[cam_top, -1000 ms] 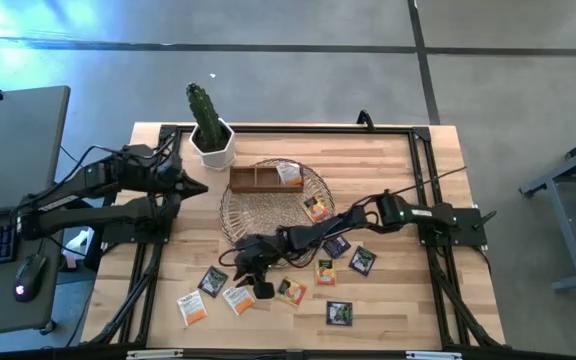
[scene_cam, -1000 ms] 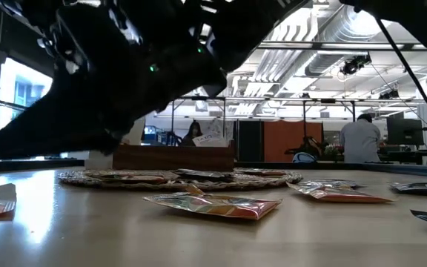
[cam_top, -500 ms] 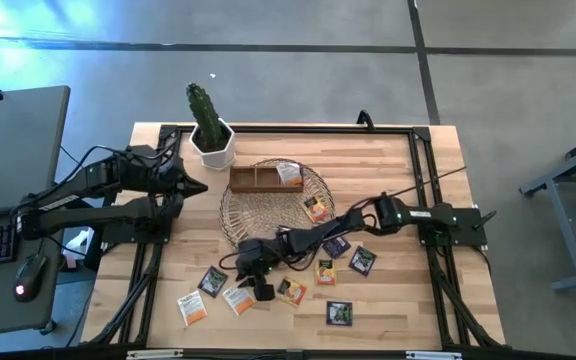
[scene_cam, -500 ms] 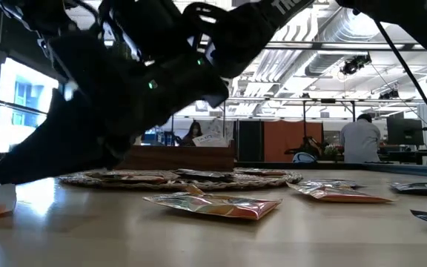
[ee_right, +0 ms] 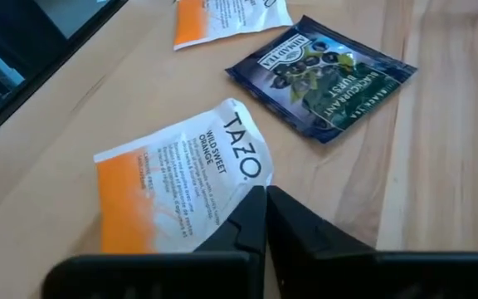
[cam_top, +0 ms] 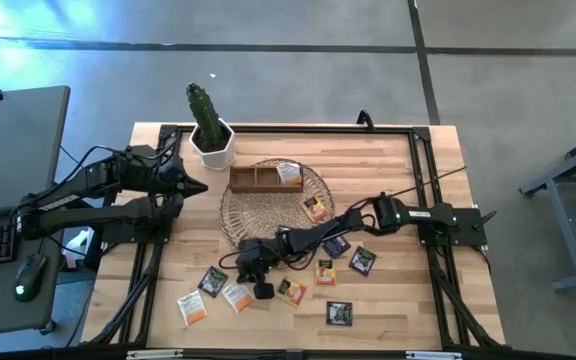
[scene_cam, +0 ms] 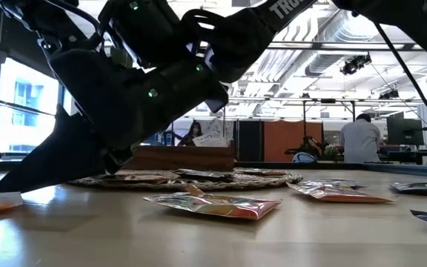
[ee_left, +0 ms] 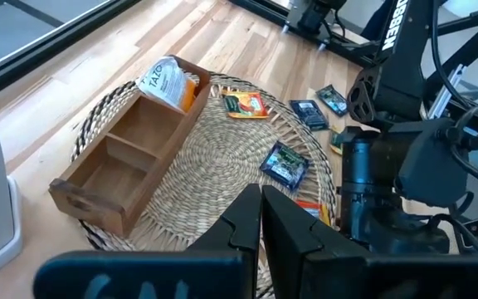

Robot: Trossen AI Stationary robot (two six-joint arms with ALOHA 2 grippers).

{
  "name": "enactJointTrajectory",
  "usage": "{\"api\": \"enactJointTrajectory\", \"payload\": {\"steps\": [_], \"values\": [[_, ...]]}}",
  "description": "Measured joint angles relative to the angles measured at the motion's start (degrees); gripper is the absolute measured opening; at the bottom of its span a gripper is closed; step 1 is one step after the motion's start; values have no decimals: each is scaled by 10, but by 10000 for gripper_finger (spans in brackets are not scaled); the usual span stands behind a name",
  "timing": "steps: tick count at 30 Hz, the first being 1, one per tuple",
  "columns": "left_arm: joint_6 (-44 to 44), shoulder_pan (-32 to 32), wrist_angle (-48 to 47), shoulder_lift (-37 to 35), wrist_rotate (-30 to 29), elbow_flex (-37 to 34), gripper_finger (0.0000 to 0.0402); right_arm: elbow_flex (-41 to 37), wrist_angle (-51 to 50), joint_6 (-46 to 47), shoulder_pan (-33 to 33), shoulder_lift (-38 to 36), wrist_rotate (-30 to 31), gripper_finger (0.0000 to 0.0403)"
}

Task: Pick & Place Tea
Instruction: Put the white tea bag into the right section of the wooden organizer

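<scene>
right gripper [cam_top: 256,284]: low over the near-left part of the table [cam_top: 398,300], tips down at an orange-and-white sachet [ee_right: 181,178]. Fingers [ee_right: 251,218] together. Right wrist view shows them closed right at the sachet's edge; cannot tell if the paper is actually pinched or just under the tips.
left gripper [ee_left: 261,218]: parked at the left table edge, fingers together, holding nothing, pointed toward the wicker mat [ee_left: 214,158].
target sachet: lies flat on the wood, one corner slightly lifted. A dark purple sachet [ee_right: 320,76] just beside it, another orange-and-white one [ee_right: 226,17] farther off.
other tea: loose packets spread over the near half of the table; a few on the mat; one standing in an end compartment of the wooden box [ee_left: 131,158], which sits on the mat.
handling: judged very light, thin, floppy paper. Flat on the wood, so little to grab from above. Smooth face likely slides if pushed. Creases easily, not breakable.
where to grip: judged best at an edge or the lifted corner, tips scraping the table and closing on the rim. A mid-face pinch probably slips off.
risk: closing on air, or nudging the packet into its purple neighbour.
cactus pot [cam_top: 211,140]: far-left corner, well away from the action.
background: people at desks behind the table in the low view, not involved.
</scene>
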Motion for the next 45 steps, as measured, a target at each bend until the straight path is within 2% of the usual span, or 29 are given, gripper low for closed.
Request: {"api": "enactJointTrajectory", "payload": {"steps": [5,8,11,14,18,22,25,28,31,33,36,45], "values": [[0,0,0,0,0,0,12,-3,-38,-1,-8,-24,-4,11],[-1,0,-2,0,0,0,12,-3,-86,-37,-15,-71,35,3],[-2,0,-3,0,0,0,12,0,-163,-90,-22,-137,131,7],[-2,0,-3,0,0,0,12,-1,-278,-132,-29,-197,257,3],[-2,0,-3,0,0,0,12,-2,-394,-123,-43,-267,412,3],[-2,0,-3,0,0,0,12,-59,-429,-93,-68,-326,498,2],[-2,0,-3,0,0,0,12,-148,-382,-64,-96,-370,506,1],[-2,0,-3,0,0,0,12,-245,-247,-64,-124,-407,515,1],[-2,0,-3,0,-10,0,12,-324,-110,-103,-148,-421,520,1],[-2,0,-3,0,-15,0,12,-357,-61,-116,-161,-426,507,1],[-2,0,-3,0,-19,0,12,-384,-33,-104,-179,-430,491,1],[-2,0,-3,0,-30,0,12,-415,-38,-91,-207,-429,452,0]]}}
